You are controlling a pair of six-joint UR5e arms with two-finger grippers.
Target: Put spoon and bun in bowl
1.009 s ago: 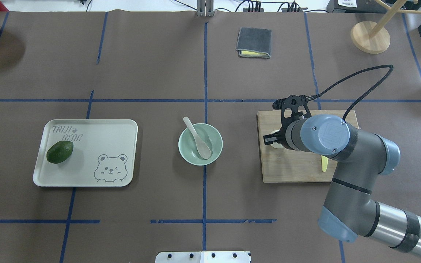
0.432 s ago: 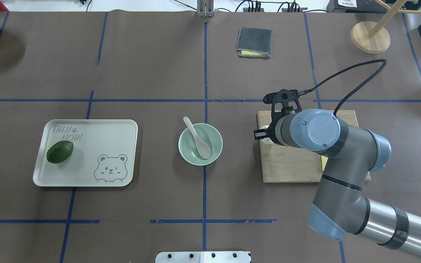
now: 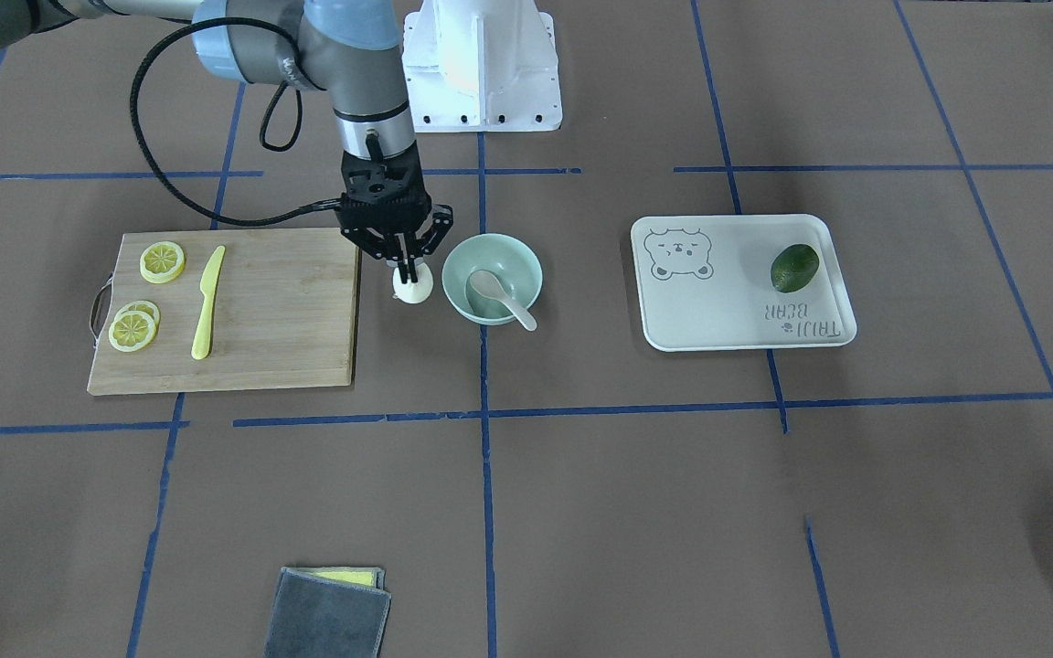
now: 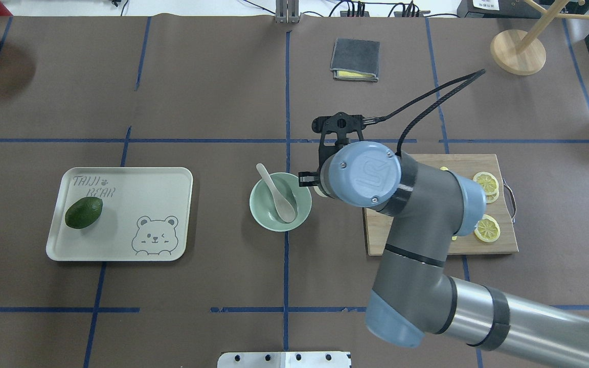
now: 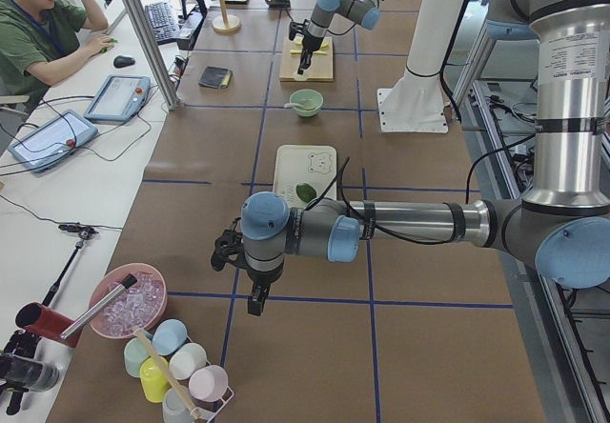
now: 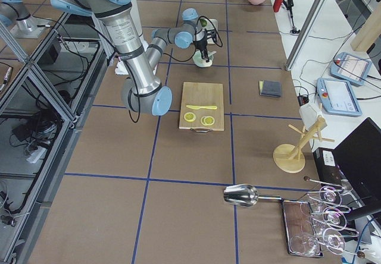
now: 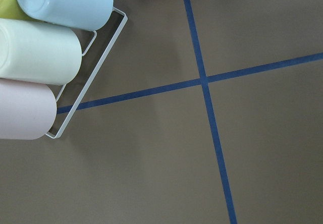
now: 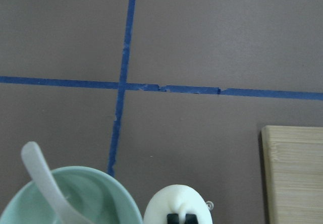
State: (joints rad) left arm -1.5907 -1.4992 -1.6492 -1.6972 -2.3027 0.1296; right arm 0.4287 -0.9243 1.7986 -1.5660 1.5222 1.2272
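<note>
Arms differed in reach: the right one stretched past the board [image 3: 280,311], its right claw [image 3: 410,272] pinched shut on the bun [image 3: 414,290]. The bowl [image 3: 456,259] held the spoon [image 3: 501,297] scoop-down, its long axis slanting and its handle over the rim, pointing away from the robot and to its left. The bun sat between board and bowl, just beside the rim; overhead, the wrist almost hid it. The left claw [image 5: 254,301] was too small to tell whether open.
</note>
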